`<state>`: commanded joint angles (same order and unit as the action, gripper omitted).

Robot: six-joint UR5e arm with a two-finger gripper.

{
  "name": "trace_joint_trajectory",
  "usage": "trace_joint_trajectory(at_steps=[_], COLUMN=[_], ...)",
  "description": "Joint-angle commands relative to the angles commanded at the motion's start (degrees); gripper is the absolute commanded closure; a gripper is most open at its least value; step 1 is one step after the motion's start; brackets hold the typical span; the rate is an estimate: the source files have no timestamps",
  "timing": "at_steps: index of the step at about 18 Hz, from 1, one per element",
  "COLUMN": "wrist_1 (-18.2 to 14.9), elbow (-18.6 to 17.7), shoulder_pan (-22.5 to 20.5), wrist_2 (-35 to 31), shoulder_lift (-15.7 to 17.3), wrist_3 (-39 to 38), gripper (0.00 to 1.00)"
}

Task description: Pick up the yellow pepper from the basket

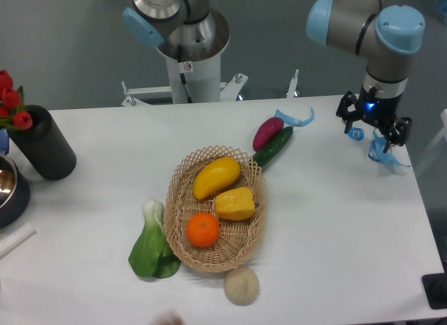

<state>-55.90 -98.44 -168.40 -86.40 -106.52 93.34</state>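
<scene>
The yellow pepper lies in the middle of the oval wicker basket, blocky and glossy with grooved sides. Beside it in the basket are a smooth elongated yellow fruit towards the back and a round orange towards the front. My gripper hangs far off at the table's back right, well away from the basket. Its dark fingers are spread apart and hold nothing.
A cucumber and a purple vegetable lie just behind the basket. Bok choy lies at its left, a beige round thing at its front. Blue strips lie under the gripper. A black vase of tulips and a bowl stand at the left.
</scene>
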Motion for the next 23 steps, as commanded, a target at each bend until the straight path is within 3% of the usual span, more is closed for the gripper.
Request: trace_joint_trajectory(at_steps=[12, 17, 20, 23], wrist_1=[0.0, -0.3, 0.0, 0.4], elbow=[-1.1, -3.9, -5.8, -5.9], shoulder_pan=[0.5, 1.4, 3.3, 5.6], wrist_2=[0.6, -0.4, -0.4, 0.8], shoulder_lift=[0.7, 3.7, 4.9, 4.8], wrist_3=[-0.5, -1.8, -6.2, -17.4], gripper=[0.0, 0.0, 0.0, 0.0])
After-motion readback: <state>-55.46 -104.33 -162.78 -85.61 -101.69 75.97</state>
